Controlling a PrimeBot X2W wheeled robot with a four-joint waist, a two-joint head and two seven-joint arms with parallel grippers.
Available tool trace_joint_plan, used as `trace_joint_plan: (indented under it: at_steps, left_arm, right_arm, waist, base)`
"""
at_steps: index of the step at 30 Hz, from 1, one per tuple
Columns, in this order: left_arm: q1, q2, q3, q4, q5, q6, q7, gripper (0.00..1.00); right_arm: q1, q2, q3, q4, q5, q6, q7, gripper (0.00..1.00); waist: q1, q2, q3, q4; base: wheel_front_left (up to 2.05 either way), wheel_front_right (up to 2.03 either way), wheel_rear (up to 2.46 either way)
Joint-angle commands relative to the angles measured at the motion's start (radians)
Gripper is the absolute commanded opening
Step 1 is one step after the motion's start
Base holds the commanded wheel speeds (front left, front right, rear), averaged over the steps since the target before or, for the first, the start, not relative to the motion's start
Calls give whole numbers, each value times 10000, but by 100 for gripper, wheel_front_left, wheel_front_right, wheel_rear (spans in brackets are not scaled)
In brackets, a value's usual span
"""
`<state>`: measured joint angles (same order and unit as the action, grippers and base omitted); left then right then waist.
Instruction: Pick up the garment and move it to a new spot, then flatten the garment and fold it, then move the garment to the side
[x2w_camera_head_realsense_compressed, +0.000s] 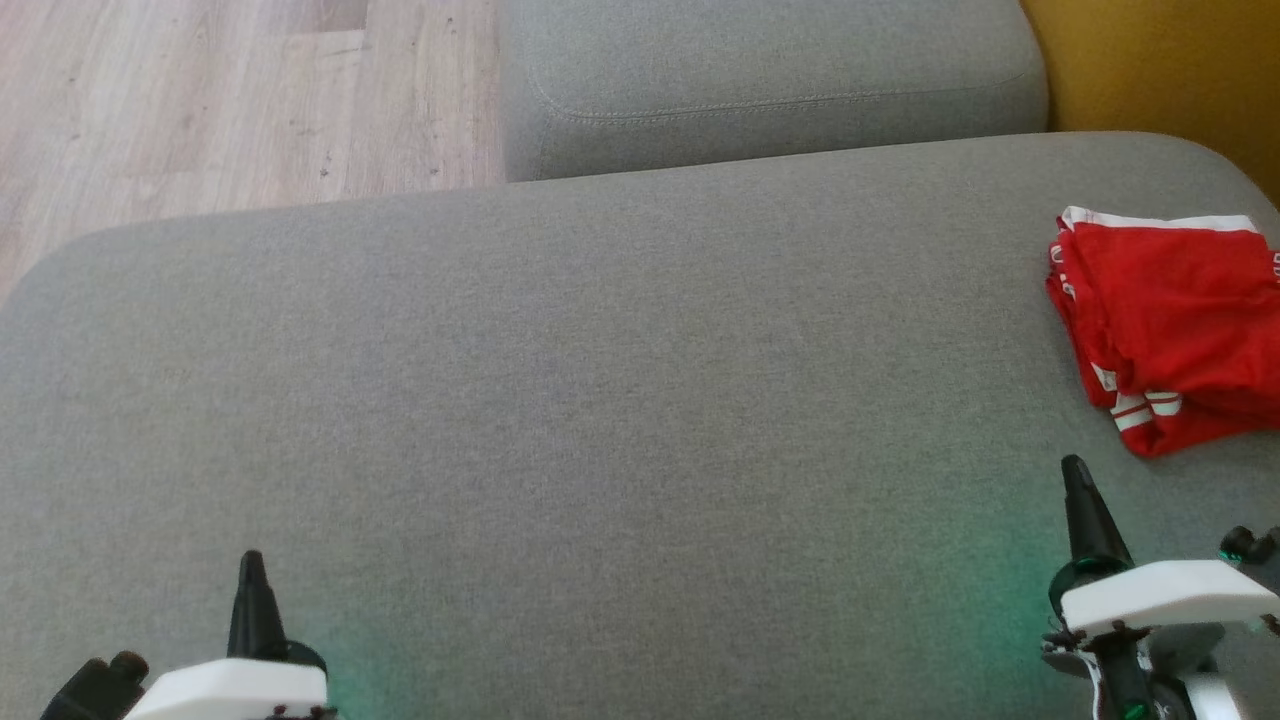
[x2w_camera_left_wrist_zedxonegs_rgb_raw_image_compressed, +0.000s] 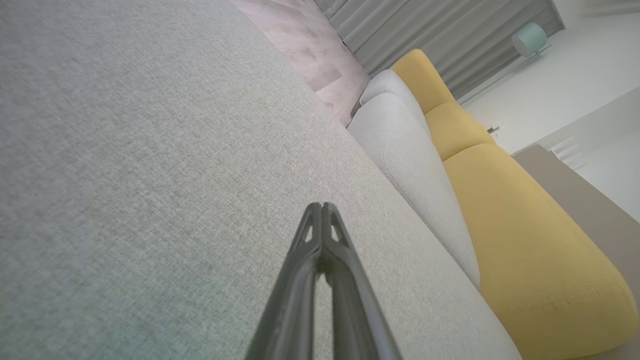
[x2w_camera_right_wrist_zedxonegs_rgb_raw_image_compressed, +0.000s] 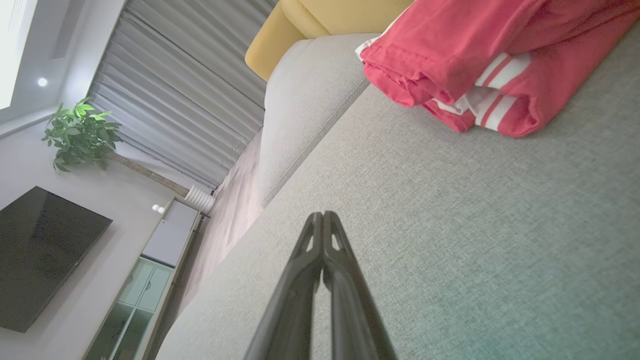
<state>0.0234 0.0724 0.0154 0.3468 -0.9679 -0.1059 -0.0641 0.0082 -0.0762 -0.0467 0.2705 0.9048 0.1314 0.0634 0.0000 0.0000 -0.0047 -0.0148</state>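
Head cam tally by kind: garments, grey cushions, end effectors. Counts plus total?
Red fabric garment with white stripes: 1
Grey fabric sofa cushions: 2 (large seat cushion, smaller cushion behind it)
Dark two-fingered end effectors: 2 (left end effector, right end effector, both shut)
Total: 5

The left gripper (x2w_camera_head_realsense_compressed: 251, 565) has long, tapering black fingers (x2w_camera_left_wrist_zedxonegs_rgb_raw_image_compressed: 295, 285) with small triangular cut-outs near the tips, rising from a flat white plastic housing (x2w_camera_head_realsense_compressed: 240, 688). The right gripper (x2w_camera_head_realsense_compressed: 1075, 470) matches, with a green-lit ring (x2w_camera_head_realsense_compressed: 1085, 568) at the finger base and dark fasteners (x2w_camera_head_realsense_compressed: 1117, 629) beneath.
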Motion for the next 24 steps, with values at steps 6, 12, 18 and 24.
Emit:
trace_joint_plan:
  at_steps: [6, 12, 18, 24]
  left_arm:
    - [-599, -2, 359, -428, -824, -99, 210, 0]
    - [-665, -23, 417, -482, -1337, -112, 354, 0]
    - [-744, -47, 486, -547, -1953, -129, 527, 0]
    - [-823, -71, 556, -611, -2569, -145, 700, 0]
  right_arm:
    - [-632, 18, -50, -307, 922, -4, 90, 0]
    - [-681, 41, -107, -302, 1484, -5, 128, 0]
    - [-739, 67, -176, -296, 2159, -5, 174, 0]
    - [-798, 94, -245, -291, 2833, -5, 219, 0]
  waist:
    - [0, 0, 9, 17]
    - [0, 0, 15, 29]
    - [0, 0, 23, 43]
    - [0, 0, 30, 58]
  base:
    - [0, 0, 0]
    - [0, 0, 0]
    - [0, 0, 0]
    - [0, 0, 0]
